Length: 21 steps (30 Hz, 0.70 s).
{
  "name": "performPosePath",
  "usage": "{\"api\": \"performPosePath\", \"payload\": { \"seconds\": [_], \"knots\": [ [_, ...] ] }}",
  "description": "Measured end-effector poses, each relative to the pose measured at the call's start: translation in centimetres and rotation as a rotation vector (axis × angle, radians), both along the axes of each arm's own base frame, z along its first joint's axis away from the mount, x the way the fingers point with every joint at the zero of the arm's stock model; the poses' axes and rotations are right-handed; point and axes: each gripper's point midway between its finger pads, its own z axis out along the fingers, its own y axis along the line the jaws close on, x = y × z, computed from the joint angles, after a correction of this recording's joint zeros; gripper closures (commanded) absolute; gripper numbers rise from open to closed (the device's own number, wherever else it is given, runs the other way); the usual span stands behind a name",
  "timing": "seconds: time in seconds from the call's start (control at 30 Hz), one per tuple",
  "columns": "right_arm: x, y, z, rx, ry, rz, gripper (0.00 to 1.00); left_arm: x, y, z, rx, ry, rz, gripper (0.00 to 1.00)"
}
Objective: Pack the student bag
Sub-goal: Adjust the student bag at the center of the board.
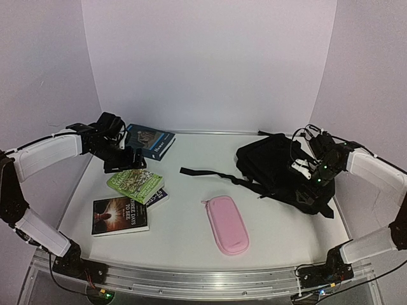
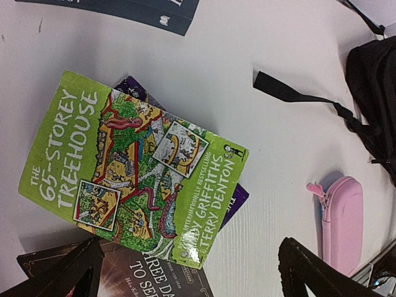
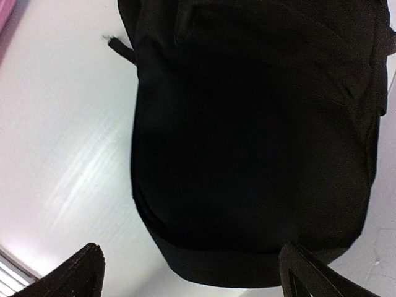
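Black fabric at the right rear of the worktop [image 1: 184, 216] is the student bag [image 1: 280, 166], slumped, one strap trailing left. My right arm bends in over it from the right, its claw [image 3: 189, 266] spread wide, gripping nothing, aimed down at the bag's dark panel. My left arm reaches in from the left, its claw [image 2: 189, 269] equally wide and empty, hovering above the green paperback [image 2: 133, 167]

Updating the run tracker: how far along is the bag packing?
Done: nothing; the green book and pink pencil case lie outside the student bag. In hand: nothing; left gripper open near that book, right gripper open above the bag. Left: all packing.
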Motion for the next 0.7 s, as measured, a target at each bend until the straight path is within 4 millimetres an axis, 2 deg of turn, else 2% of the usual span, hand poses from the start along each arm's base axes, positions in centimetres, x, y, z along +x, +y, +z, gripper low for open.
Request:
{"api": "performPosePath", "payload": {
  "seconds": [0.17, 0.23, 0.37, 0.5, 0.6, 0.63, 0.7],
  "knots": [
    [-1.2, -3.5, -0.8, -0.180, 0.040, 0.067, 0.02, -0.3, -0.6, -0.1, -0.032, 0.012, -0.022, 0.00],
    [-1.1, -4.4, -1.1, -0.234, 0.057, 0.086, 0.07, -0.4, -0.8, -0.2, -0.041, 0.015, -0.027, 0.00],
    [-0.9, -5.2, -2.7, -0.295, 0.125, 0.127, 0.32, -0.5, -1.0, -0.3, -0.050, 0.022, -0.034, 0.00],
    [-1.5, -5.0, -5.3, -0.300, 0.226, 0.175, 0.70, -0.8, -0.9, -0.3, -0.058, 0.020, -0.033, 0.00],
    [-2.5, -4.1, -6.9, -0.285, 0.288, 0.213, 0.94, -1.0, -0.9, 0.1, -0.071, 0.011, -0.031, 0.00],
    [-2.8, -3.6, -7.2, -0.277, 0.300, 0.225, 0.98, -1.1, -0.9, 0.3, -0.078, 0.007, -0.029, 0.00],
    [-3.2, -2.2, -7.4, -0.253, 0.308, 0.263, 1.00, -1.2, -0.9, 0.7, -0.090, -0.005, -0.025, 0.00]
  ]
}}
